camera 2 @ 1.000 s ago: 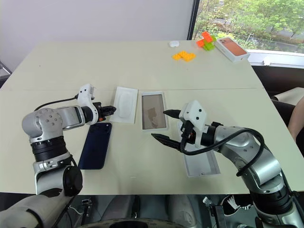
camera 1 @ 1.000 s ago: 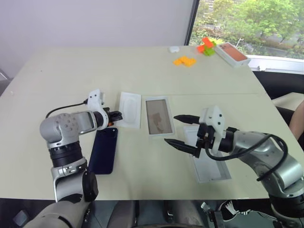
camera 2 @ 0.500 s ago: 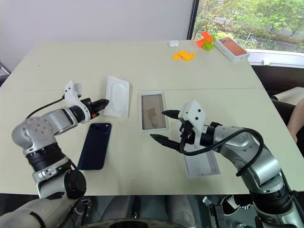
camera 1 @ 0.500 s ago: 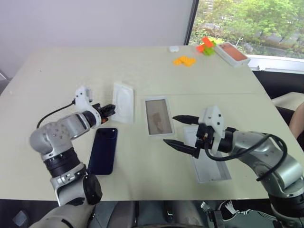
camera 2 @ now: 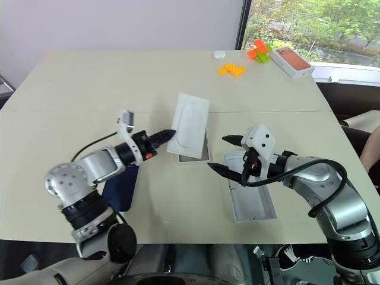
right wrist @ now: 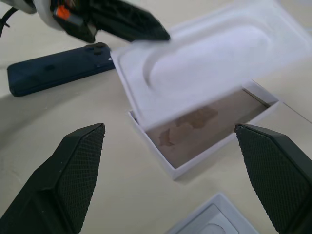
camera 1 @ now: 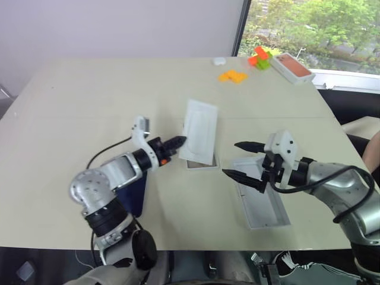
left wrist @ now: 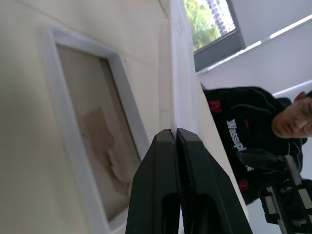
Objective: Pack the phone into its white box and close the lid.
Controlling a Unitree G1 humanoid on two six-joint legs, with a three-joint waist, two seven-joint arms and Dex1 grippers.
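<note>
The left tool is clamped on the edge of a thin white insert card, holding it tilted in the air just above the white box. The phone lies on the desk behind that tool, under its arm. The right tool hovers with fingers wide apart and empty, over the lid lying hollow side up.

1. The phone is partly hidden behind the left arm.
2. The insert card covers most of the white box.
3. The lid is cut off by the frame edge.
</note>
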